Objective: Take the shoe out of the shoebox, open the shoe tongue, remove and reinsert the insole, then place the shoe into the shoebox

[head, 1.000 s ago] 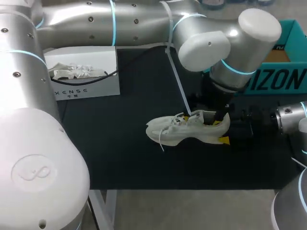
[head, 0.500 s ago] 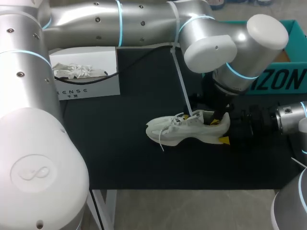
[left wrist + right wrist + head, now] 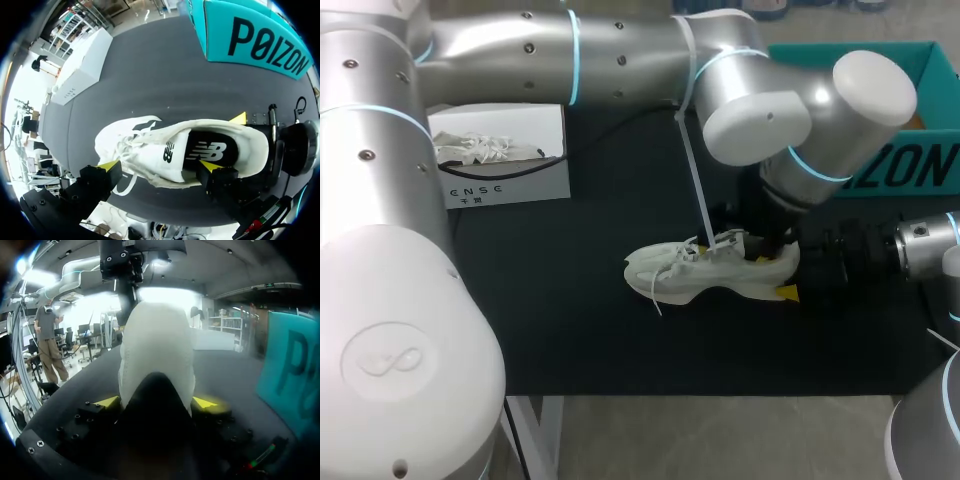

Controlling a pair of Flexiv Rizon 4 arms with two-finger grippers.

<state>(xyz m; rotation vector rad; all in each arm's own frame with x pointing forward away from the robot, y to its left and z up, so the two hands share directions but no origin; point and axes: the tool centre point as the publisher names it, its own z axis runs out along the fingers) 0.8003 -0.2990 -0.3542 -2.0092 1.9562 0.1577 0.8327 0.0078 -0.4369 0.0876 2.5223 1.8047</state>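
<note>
A white shoe (image 3: 705, 275) stands on its sole on the black table mat, toe to the left. My right gripper (image 3: 790, 270) comes in from the right and is shut on its heel. In the right wrist view the heel (image 3: 155, 345) sits between both yellow tips of that gripper (image 3: 156, 402). My left arm reaches across from the left, and its gripper (image 3: 767, 248) stands over the shoe's mouth. In the left wrist view this gripper (image 3: 159, 165) is wide open. One fingertip (image 3: 210, 165) is over the black insole (image 3: 212, 149), and the other is outside the shoe (image 3: 145, 135) by the laces.
A white shoebox (image 3: 505, 180) stands at the back left with a second white shoe (image 3: 480, 150) in it. A teal box (image 3: 910, 165) stands at the back right, close behind the left arm's wrist. Bare mat lies in front of the shoe.
My left arm has shifted a little to the right and lower over the shoe's mouth. The shoe and my right gripper have stayed put.
</note>
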